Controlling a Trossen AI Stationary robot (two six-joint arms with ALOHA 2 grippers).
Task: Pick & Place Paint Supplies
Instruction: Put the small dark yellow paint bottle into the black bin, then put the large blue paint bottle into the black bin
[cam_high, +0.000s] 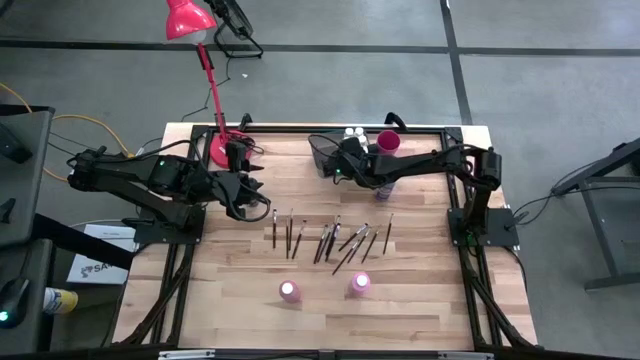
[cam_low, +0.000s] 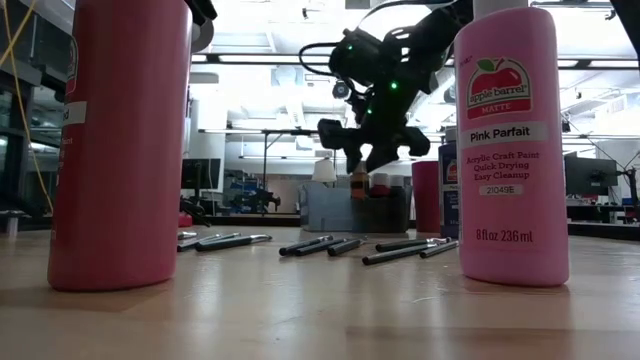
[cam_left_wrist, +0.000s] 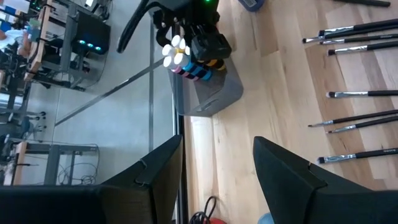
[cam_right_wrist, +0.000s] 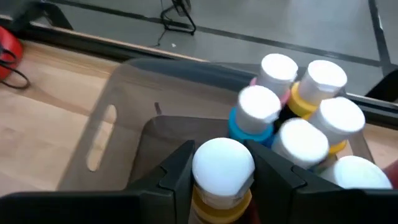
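The right pincer (cam_right_wrist: 222, 167) hangs over the grey bin (cam_right_wrist: 124, 106) at the worktop's (cam_high: 240, 320) twelve o'clock edge, its fingers gripping a white-capped yellow bottle (cam_right_wrist: 222, 171), seemingly to set it beside the bottles (cam_right_wrist: 298, 106) already clustered there. The left pincer (cam_left_wrist: 217, 168) waits open at about ten o'clock. Brushes (cam_high: 330, 238) lie mid-worktop and two pink bottles (cam_high: 325, 288) stand at six o'clock, unpicked.

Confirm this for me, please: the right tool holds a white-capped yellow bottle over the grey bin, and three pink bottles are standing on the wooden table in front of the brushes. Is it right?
One detail is wrong: two tall pink paint bottles stand on the light wooden table, not three, as the high view shows. The rest holds: the right tool holds a white-capped yellow bottle over the grey rectangular plastic bin, behind the thin dark-handled brushes.
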